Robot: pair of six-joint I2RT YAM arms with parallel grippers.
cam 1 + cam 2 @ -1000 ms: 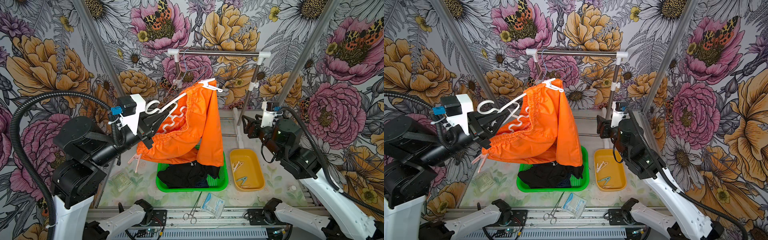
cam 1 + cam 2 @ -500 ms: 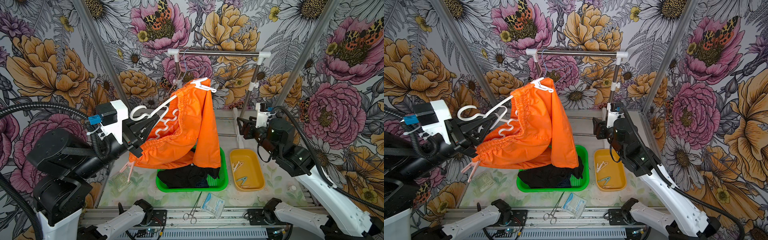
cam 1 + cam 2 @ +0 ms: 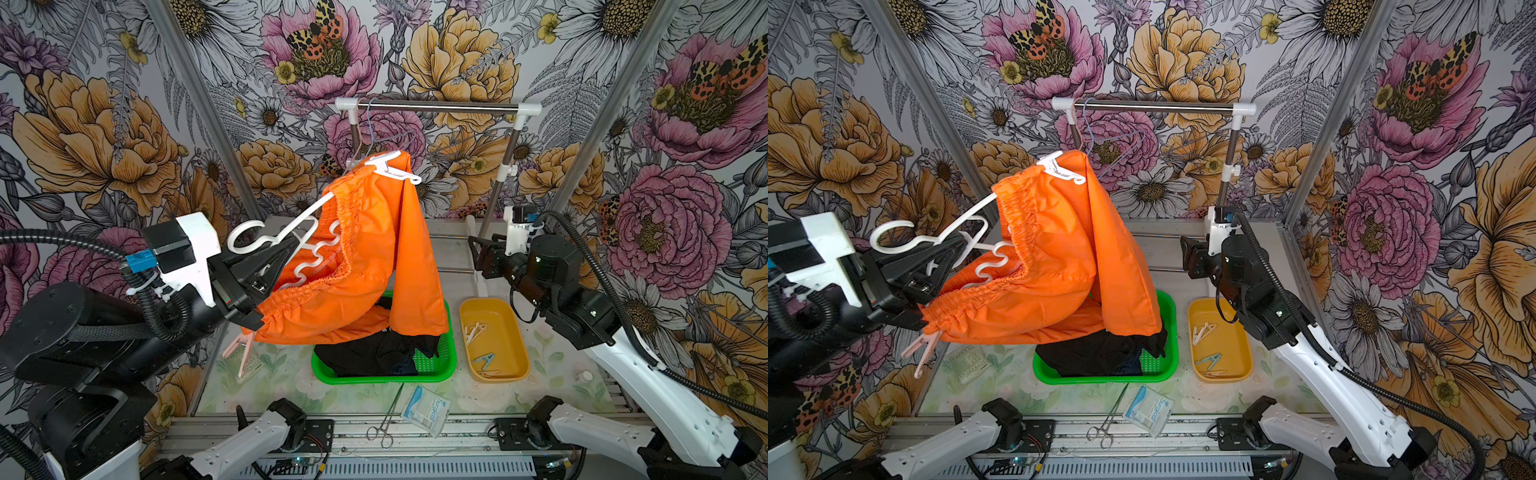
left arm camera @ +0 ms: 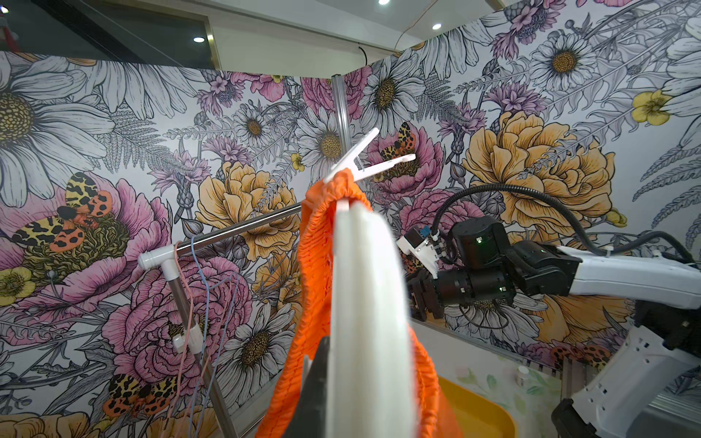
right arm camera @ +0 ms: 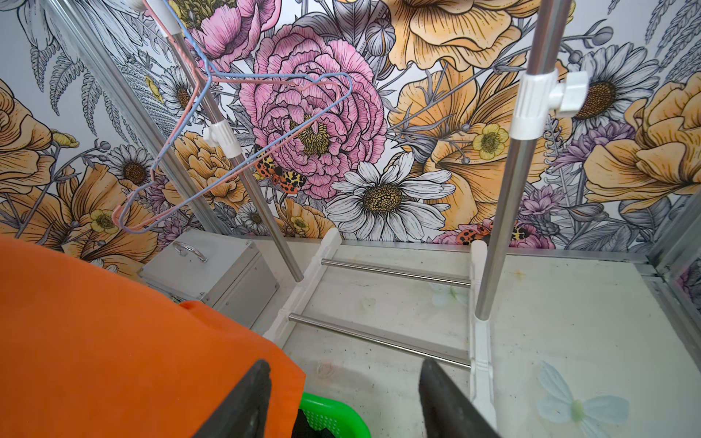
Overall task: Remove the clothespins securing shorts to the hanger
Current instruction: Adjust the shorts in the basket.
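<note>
Nearest, on the table's front edge, steel forceps (image 3: 384, 419) lie just beside a white and blue Surgical packet (image 3: 426, 409). Behind them a green basket (image 3: 446, 365) holds a heap of black shorts (image 3: 374, 353), and to its side a yellow tray (image 3: 519, 357) holds loose clothespins: a few pale ones (image 3: 473, 330) and a grey-teal one (image 3: 484, 358). Above the basket the left gripper (image 3: 278, 259) is clamped on a white plastic hanger (image 3: 286, 232), holding it tilted in the air with the hook end low by the jaws and the far end high. The orange shorts (image 3: 374, 257) are on this hanger. Their gathered waistband runs along it, and one leg drapes down to the basket's rim over the black heap. A pale pink clothespin (image 3: 239, 345) hangs from the waistband's low corner, under the left gripper. A white clothespin (image 3: 395, 168) grips the waistband at the raised end; in the left wrist view it (image 4: 364, 159) stands up from the bunched orange fabric. The right gripper (image 3: 477, 255) hovers beside the draped leg, above the back of the yellow tray. Its jaws stand apart with nothing between them, and the right wrist view shows its two dark fingers (image 5: 246, 402) spread with the orange cloth just beside one. Farther back, a metal box (image 5: 212, 273) sits at the foot of the garment rack (image 3: 436, 107). Two bare wire hangers (image 3: 374, 137), one blue and one pink, hang from the rack's steel rail near its left post, against the floral wall.
</note>
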